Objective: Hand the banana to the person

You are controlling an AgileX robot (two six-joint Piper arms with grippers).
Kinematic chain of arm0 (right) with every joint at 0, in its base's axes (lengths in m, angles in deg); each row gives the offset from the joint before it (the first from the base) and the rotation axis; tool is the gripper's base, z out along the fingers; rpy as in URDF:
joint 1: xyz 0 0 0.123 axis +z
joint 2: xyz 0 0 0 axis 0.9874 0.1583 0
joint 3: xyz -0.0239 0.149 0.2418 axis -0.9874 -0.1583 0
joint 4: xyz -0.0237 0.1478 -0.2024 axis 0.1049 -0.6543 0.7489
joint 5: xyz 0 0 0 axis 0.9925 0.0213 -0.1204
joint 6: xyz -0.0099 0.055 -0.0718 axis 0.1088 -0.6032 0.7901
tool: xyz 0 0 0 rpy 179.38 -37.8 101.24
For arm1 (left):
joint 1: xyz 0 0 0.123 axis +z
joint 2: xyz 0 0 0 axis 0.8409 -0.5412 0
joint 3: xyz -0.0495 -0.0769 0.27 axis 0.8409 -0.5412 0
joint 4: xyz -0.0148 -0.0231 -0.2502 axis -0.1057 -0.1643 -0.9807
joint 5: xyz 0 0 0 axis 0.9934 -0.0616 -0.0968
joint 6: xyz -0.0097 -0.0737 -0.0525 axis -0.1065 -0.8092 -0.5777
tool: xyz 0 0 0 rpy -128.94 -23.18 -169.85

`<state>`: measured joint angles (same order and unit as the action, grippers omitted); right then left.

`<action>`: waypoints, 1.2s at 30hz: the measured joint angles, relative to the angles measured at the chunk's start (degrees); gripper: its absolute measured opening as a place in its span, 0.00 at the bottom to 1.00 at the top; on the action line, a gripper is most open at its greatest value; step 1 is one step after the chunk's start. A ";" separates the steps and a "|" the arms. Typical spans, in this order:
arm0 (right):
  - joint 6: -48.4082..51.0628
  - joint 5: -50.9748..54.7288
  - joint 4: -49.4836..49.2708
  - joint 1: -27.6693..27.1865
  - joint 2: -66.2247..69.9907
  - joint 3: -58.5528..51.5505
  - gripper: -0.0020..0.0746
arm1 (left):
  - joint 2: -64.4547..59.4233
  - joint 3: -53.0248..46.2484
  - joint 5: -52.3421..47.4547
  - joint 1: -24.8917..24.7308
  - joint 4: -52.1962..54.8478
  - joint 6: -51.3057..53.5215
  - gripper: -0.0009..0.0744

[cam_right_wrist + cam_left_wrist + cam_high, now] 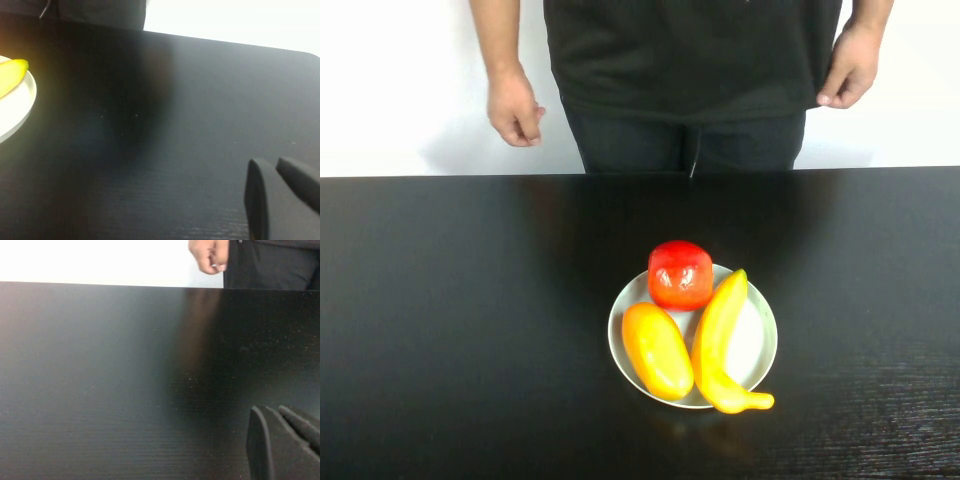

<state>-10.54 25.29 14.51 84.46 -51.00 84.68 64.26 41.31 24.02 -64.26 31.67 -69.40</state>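
The banana [718, 340], long and glossy yellow, lies on the right side of a white plate [757, 338] in the middle of the black table, stem end toward me. Its far tip [12, 75] and the plate's rim [22, 107] show in the right wrist view. The person [690, 60] in a black t-shirt stands behind the table's far edge, both hands hanging down. Neither gripper shows in the high view. My left gripper [272, 410] hovers over bare table, fingers together and empty. My right gripper [267, 162] is the same, to the right of the plate.
A red fruit [680, 273] and a shorter orange-yellow oval fruit [657, 350] share the plate, beside the banana. The black table [470, 300] spreads wide on both sides of the plate. The person's hand [210, 255] shows beyond the far edge in the left wrist view.
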 joint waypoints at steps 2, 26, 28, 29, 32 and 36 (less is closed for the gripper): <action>-0.04 0.00 -0.51 0.00 0.00 0.00 0.01 | 0.00 0.00 0.00 0.00 0.00 0.00 0.01; -1.60 -8.67 -38.06 0.00 2.15 2.77 0.01 | 0.00 0.00 0.00 0.00 0.00 0.00 0.01; -1.60 -4.62 -36.96 0.00 5.83 6.44 0.01 | 0.00 0.00 0.00 0.00 0.00 0.00 0.01; -1.60 -2.00 -35.82 0.00 8.38 8.94 0.01 | 0.00 0.00 0.00 0.00 0.00 0.00 0.01; -1.60 6.88 -31.48 0.00 16.68 17.66 0.01 | 0.00 0.00 0.00 0.00 0.00 0.00 0.01; -2.64 19.90 -24.56 0.00 29.22 28.11 0.01 | 0.00 0.00 0.00 0.00 0.00 0.00 0.01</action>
<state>-13.18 45.20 -10.04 84.46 -21.78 112.78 64.26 41.31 24.02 -64.26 31.67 -69.40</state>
